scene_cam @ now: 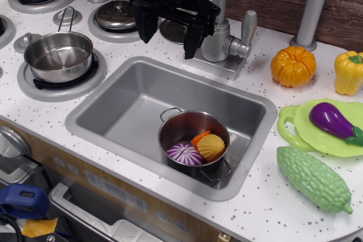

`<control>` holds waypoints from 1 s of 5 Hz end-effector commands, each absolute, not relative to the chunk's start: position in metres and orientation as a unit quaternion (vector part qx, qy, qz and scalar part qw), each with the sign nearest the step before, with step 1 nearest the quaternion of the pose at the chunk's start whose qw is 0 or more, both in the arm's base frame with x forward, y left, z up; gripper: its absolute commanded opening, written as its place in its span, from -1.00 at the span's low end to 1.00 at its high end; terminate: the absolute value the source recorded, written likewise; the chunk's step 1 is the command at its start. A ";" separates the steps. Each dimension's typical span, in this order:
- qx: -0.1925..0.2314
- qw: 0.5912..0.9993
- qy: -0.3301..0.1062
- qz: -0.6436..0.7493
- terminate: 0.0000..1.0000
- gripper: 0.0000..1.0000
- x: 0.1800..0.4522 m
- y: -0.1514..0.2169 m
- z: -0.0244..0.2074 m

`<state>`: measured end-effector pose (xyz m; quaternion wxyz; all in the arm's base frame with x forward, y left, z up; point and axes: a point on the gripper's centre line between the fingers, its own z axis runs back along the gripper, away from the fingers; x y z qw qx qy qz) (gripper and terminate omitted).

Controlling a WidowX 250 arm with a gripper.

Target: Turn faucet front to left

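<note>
Along the far edge of the white speckled bench (272, 208), just behind the grey sink basin (136, 100), the silver-grey toy faucet (218, 46) is seen on its rectangular base plate. Its long axis is upright; its paddle-shaped lever (247, 29) is angled up to the right. The black fingers (169, 33) are spread wide and empty, hung just left of the faucet body, apparently not touching.
</note>
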<state>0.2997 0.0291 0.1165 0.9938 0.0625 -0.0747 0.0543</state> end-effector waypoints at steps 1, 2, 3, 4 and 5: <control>0.062 0.994 -0.075 0.054 -1.00 1.00 0.300 0.029 0.117; 0.078 0.990 -0.111 0.047 -1.00 1.00 0.306 0.028 0.122; 0.099 0.985 -0.139 0.038 -1.00 1.00 0.318 0.030 0.130; 0.098 0.982 -0.160 0.030 -1.00 1.00 0.329 0.031 0.137; 0.100 0.979 -0.174 0.031 -1.00 1.00 0.340 0.031 0.141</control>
